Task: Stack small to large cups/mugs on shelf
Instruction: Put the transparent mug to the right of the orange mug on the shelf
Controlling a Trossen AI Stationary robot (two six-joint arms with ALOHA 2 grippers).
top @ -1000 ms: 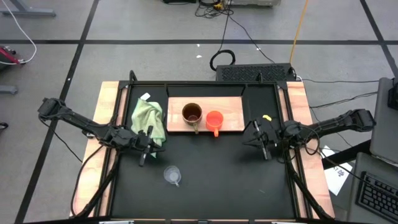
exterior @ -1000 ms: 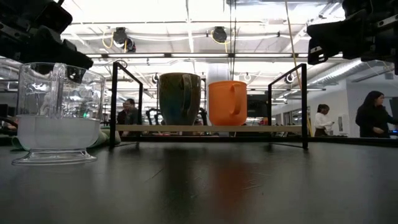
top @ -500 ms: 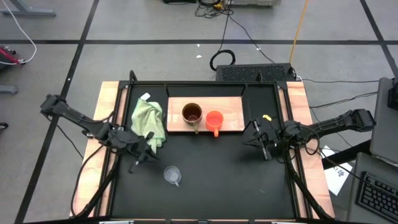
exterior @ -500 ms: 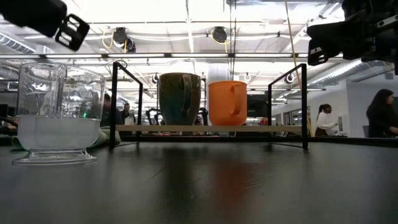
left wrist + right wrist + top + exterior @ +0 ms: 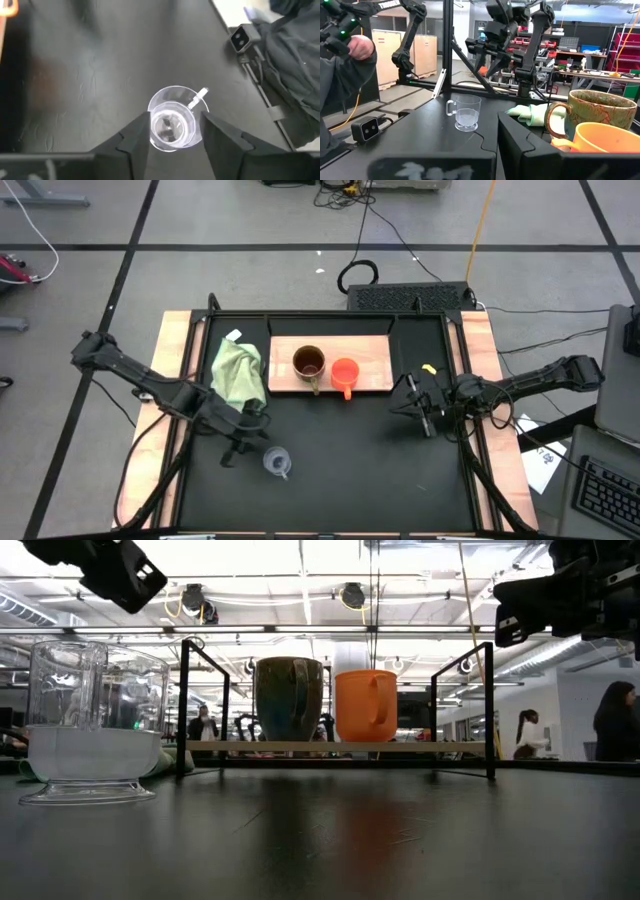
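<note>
The brown mug point(image 5: 308, 364) and the orange cup point(image 5: 344, 373) stand upright side by side on the wooden shelf point(image 5: 375, 358). Near the table's front left, the small clear cup point(image 5: 277, 462) stands upright on its base on the black tabletop. My left gripper point(image 5: 240, 445) hovers above this cup, open and pointing down. In the left wrist view its fingers point(image 5: 135, 137) frame the clear cup point(image 5: 172, 125) from above, and the low view shows the left gripper point(image 5: 120, 575) well clear of the cup point(image 5: 95, 720). My right gripper point(image 5: 418, 412) waits shut at the table's right.
A light green cloth point(image 5: 238, 373) lies left of the shelf. The shelf's black metal frame point(image 5: 489, 710) rises at its corners. Pale wooden strips point(image 5: 172, 380) run along both sides of the table. People stand in the room beyond the table.
My left gripper has swung from beside the green cloth toward the table's near edge and toward the clear cup, rising above it, and it has opened. The cups have kept still.
</note>
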